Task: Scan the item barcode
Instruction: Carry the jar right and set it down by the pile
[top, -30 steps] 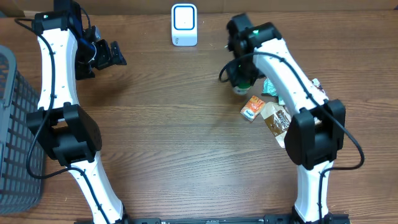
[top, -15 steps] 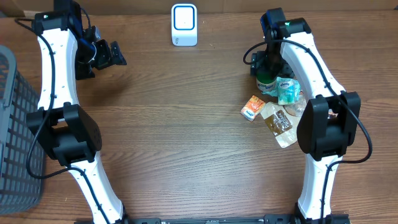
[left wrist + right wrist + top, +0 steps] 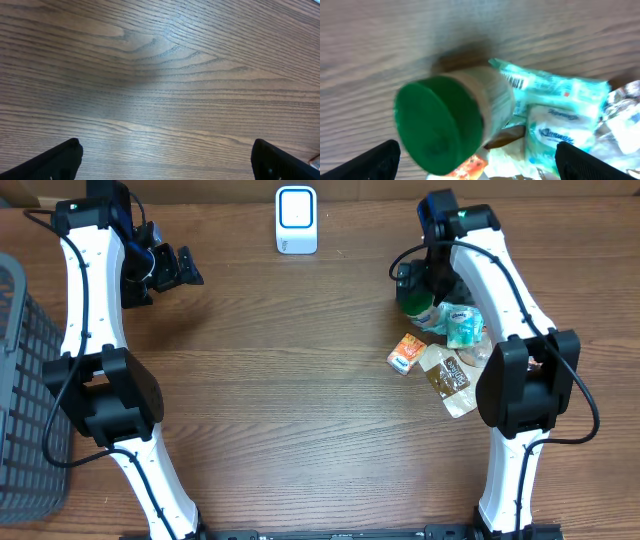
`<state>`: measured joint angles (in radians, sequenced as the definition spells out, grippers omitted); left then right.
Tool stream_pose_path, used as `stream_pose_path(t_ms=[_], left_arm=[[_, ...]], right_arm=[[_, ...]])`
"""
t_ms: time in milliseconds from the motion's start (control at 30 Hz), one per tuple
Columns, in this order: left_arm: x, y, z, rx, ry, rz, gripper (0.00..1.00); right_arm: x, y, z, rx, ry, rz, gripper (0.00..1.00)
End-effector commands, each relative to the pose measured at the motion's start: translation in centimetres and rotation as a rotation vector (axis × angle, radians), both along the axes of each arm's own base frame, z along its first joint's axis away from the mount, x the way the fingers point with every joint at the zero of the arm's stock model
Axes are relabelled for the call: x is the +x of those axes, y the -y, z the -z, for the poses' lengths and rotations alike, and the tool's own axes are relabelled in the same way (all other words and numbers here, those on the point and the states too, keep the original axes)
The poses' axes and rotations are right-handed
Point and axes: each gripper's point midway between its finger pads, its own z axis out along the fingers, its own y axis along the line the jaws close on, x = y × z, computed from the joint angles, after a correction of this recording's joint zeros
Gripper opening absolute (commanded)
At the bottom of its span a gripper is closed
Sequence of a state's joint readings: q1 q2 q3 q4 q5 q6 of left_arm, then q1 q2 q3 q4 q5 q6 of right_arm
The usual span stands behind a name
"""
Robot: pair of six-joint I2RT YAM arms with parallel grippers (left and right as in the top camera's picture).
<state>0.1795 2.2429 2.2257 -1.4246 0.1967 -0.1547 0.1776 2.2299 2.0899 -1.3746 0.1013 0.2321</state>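
The item, a jar with a green lid, is blurred and tilted in the right wrist view, leaning beside a heap of packets. From overhead the jar lies at the heap's left edge. My right gripper hangs just above it, open, its fingers wide on either side and not touching the jar. A white barcode scanner stands at the back centre. Far left, my left gripper is open over bare wood, nothing between its fingertips.
The heap holds a teal packet with a barcode, a Kleenex tissue pack, an orange sachet and a clear bag of brown snacks. A grey basket stands at the left table edge.
My right arm moved the jar a short way at the heap's edge, then its jaws opened wide. The jar now tips left, free of the fingers. The left arm stayed still.
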Motion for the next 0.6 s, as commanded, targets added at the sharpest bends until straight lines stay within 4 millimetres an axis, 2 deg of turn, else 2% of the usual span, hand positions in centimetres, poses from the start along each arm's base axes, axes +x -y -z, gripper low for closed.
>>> stream_pose_path(t_ms=[0, 67, 167, 333, 433, 567], left_arm=[[0.1, -0.5, -0.4, 0.009, 0.012, -0.004, 0.99], [0.1, -0.5, -0.4, 0.009, 0.012, -0.004, 1.0], [0.1, -0.5, -0.4, 0.009, 0.012, -0.004, 0.99], [0.1, -0.5, -0.4, 0.009, 0.012, -0.004, 1.0], [0.1, -0.5, -0.4, 0.009, 0.012, -0.004, 1.0], [0.1, -0.5, -0.4, 0.009, 0.012, -0.004, 1.0]], right_arm=[[1.0, -0.2, -9.3, 0.037, 0.209, 0.002, 1.0], [0.1, -0.4, -13.5, 0.049, 0.274, -0.005, 1.0], [-2.3, -0.9, -19.6, 0.073, 0.372, -0.027, 1.0], [-8.1, -2.6, -28.6, 0.16, 0.558, -0.096, 1.0], [-12.2, -3.8, -32.9, 0.234, 0.665, -0.156, 1.0], [-16.5, -3.6, -36.6, 0.277, 0.778, -0.194, 1.0]])
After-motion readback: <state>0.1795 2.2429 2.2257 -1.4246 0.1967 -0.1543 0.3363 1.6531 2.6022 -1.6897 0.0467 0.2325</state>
